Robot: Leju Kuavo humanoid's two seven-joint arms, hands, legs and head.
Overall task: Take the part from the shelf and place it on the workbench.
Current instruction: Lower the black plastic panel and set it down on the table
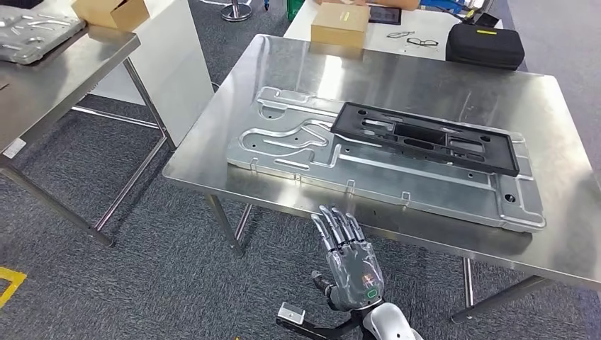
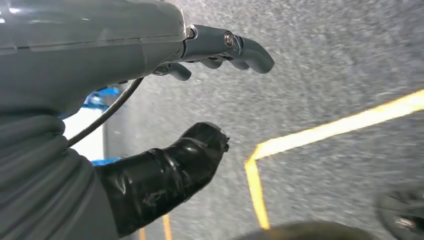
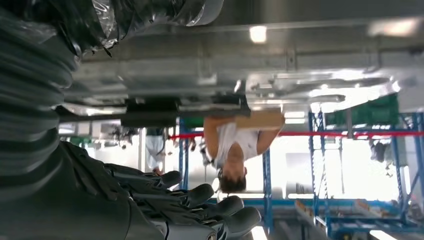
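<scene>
A black plastic frame part [image 1: 425, 138] lies flat on a large silver stamped plate [image 1: 368, 173], which rests on the steel workbench [image 1: 453, 78]. My right hand [image 1: 351, 265] is just in front of the bench's front edge, fingers straight and spread, holding nothing. In the right wrist view the right hand [image 3: 190, 205] faces the bench edge, where the black part [image 3: 150, 112] shows side-on. My left hand [image 2: 125, 40] hangs over grey carpet with thumb and fingers apart and nothing between them.
A second steel table [image 1: 57, 78] at the left carries a grey tray [image 1: 32, 28] and a cardboard box [image 1: 110, 10]. Behind the bench are another box [image 1: 340, 25], glasses [image 1: 423, 41] and a black case [image 1: 485, 46]. A person [image 3: 232, 145] stands beyond.
</scene>
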